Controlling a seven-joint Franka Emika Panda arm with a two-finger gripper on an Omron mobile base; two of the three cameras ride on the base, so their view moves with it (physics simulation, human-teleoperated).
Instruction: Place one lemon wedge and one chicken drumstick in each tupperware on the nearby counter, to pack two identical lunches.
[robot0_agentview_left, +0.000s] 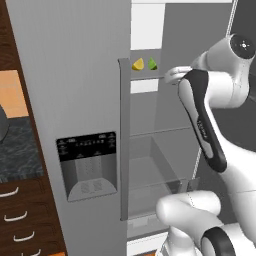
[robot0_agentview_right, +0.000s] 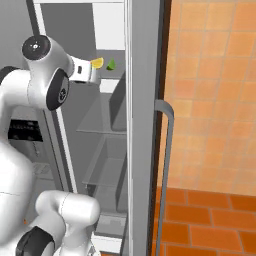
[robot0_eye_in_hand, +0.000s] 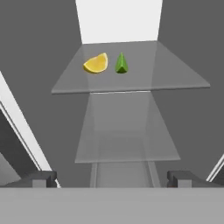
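At the bottom of the hand view the claw (robot0_eye_in_hand: 112, 178) stands spread as wide as it goes, its two dark fingertips (robot0_eye_in_hand: 41, 178) far apart at either side with nothing between them and nothing touching them. It points into the open fridge (robot0_agentview_left: 70, 100), aimed along the stack of clear glass shelves. On the upper glass shelf (robot0_eye_in_hand: 175, 74), well ahead of the tips, lie the two citrus pieces close beside each other without touching: the yellow lemon wedge (robot0_eye_in_hand: 96, 63) on the left and the green wedge (robot0_eye_in_hand: 121, 64) just to its right, both near the shelf's middle. A lower glass shelf (robot0_eye_in_hand: 127, 131) lies bare between the claw and that upper one. In the left base view the same wedges show small on the shelf just past the edge of the door handle (robot0_agentview_left: 124, 140), with the white hand reaching toward them from the right at shelf height. The arm (robot0_agentview_left: 205, 120) climbs from the base at the bottom, bends at a raised elbow, and its black-trimmed forearm angles up to the wrist. In the right base view the wrist ends just left of the yellow wedge. A strip of dark counter (robot0_agentview_left: 17, 150) above drawers shows at the far left, beside the fridge.
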